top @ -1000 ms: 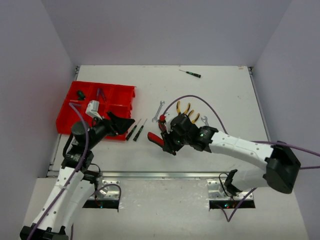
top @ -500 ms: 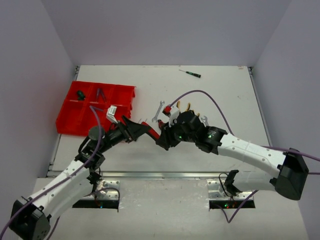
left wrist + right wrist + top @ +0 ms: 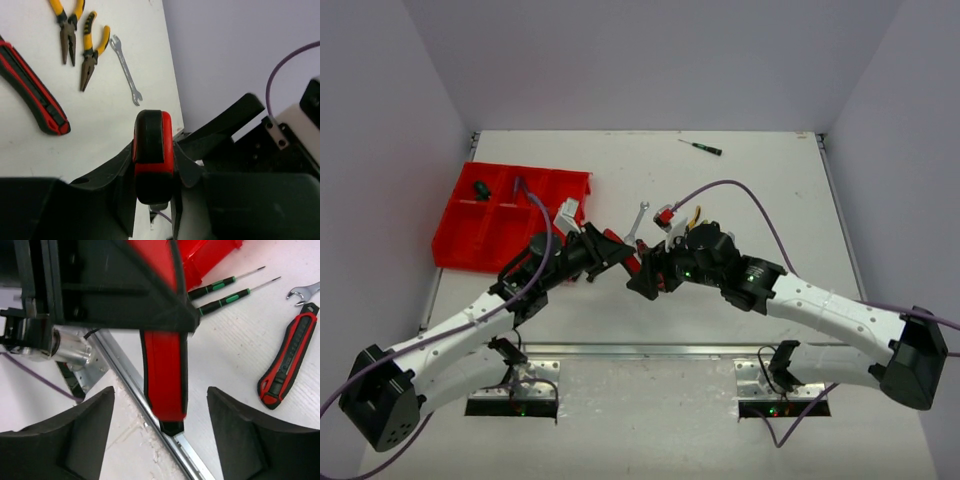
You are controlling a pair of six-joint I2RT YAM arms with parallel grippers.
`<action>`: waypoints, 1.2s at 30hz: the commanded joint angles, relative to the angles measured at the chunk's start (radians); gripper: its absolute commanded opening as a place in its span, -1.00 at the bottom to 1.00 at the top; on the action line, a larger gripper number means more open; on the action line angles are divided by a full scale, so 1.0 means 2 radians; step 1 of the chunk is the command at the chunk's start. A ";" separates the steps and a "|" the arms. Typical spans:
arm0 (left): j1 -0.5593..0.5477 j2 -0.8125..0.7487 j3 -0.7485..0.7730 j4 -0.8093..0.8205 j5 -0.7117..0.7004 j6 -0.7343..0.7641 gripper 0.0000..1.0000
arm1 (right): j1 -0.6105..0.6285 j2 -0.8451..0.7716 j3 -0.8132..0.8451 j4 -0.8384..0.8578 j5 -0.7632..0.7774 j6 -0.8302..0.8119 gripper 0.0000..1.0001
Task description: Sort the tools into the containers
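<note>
Surface: you have a white tabletop boxed in by plain pale grey walls
Tool: red-and-black plastic utility knife, held up between the two arms
Axis: its length runs from your left end effector across to the right end effector, free end pointing right
Left end effector: clamped on the knife
Right end effector: spread wide, either side of the knife's free end
</note>
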 commanded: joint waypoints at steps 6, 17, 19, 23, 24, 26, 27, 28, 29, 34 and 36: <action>0.077 0.114 0.226 -0.248 -0.311 0.159 -1.00 | 0.002 -0.042 -0.004 -0.066 0.139 0.015 0.98; 0.237 0.451 0.579 -0.344 -0.348 0.288 -1.00 | 0.001 -0.109 -0.085 -0.074 0.147 0.003 0.98; 0.237 0.492 0.611 -0.344 -0.341 0.306 -1.00 | 0.001 -0.123 -0.096 -0.076 0.151 -0.003 0.98; 0.236 0.530 0.640 -0.349 -0.322 0.324 -1.00 | -0.001 -0.143 -0.115 -0.078 0.153 -0.009 0.98; 0.236 0.533 0.639 -0.348 -0.301 0.324 -1.00 | -0.002 -0.145 -0.117 -0.078 0.153 -0.010 0.98; 0.230 0.528 0.625 -0.332 -0.286 0.320 -1.00 | -0.003 -0.139 -0.117 -0.078 0.155 -0.010 0.98; 0.226 0.526 0.614 -0.325 -0.279 0.319 -0.98 | -0.004 -0.130 -0.114 -0.078 0.154 -0.009 0.98; 0.222 0.525 0.605 -0.319 -0.274 0.319 -0.95 | -0.005 -0.120 -0.111 -0.078 0.152 -0.009 0.98; 0.221 0.526 0.602 -0.315 -0.272 0.319 -0.89 | -0.005 -0.112 -0.110 -0.077 0.150 -0.008 0.98; 0.218 0.542 0.598 -0.317 -0.240 0.322 -0.13 | -0.010 -0.054 -0.082 -0.077 0.138 -0.015 0.98; 0.218 0.536 0.594 -0.318 -0.232 0.322 0.01 | -0.015 -0.033 -0.072 -0.079 0.133 -0.018 0.98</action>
